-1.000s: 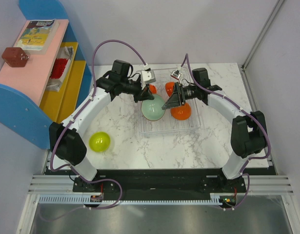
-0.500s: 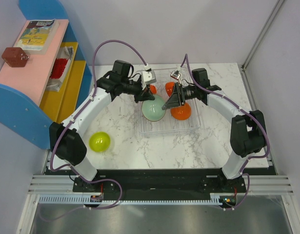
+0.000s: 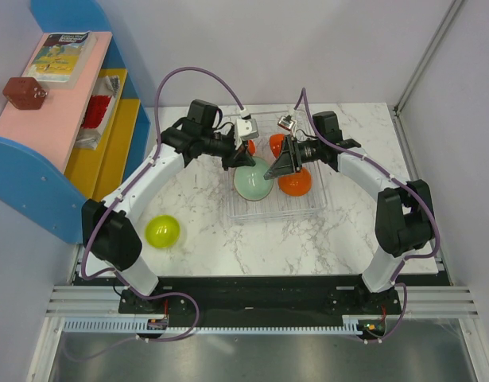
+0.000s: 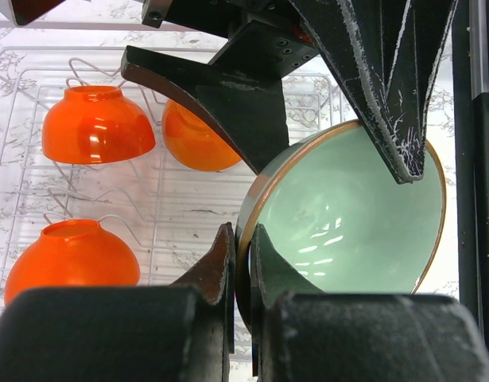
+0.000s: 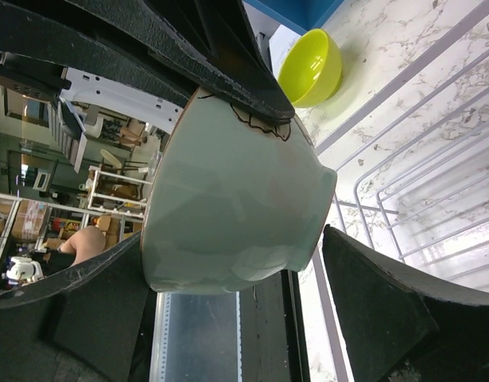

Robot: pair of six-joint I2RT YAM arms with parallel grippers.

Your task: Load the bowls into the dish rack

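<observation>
— One bowl is being handled, the pale grey-green bowl (image 4: 347, 215). It is roughly level over the left part of the dish rack (image 3: 280, 210), its mouth turned up toward the left wrist camera.

— Who has it?

— The left gripper (image 4: 242, 251) is clenched on its rim, one finger inside and one outside. The right gripper (image 3: 277, 169) is spread wide with the bowl between its fingers (image 5: 371, 310). A sliver of gap shows at the bowl's foot, and the other finger's side is hidden behind the rim.

— Does it rest on the ribs?

— I cannot tell. The left fingers cover its lower edge in the wrist view, and from above both wrists crowd it.

— And the other bowls?

— Three red-orange bowls (image 4: 97, 123) (image 4: 198, 139) (image 4: 69, 255) sit mouth down in the rack. From above, one is half hidden under the left wrist. The lime-yellow bowl (image 3: 162, 231) lies on the marble table (image 3: 204, 239), well apart from the rack, near the left arm.

— Anything beyond?

— A shelf unit (image 3: 37, 159) stands at the left, cut off by the frame edge, with a book (image 3: 60, 54) on its pink top. The items on its yellow shelf are too small to make out.
</observation>
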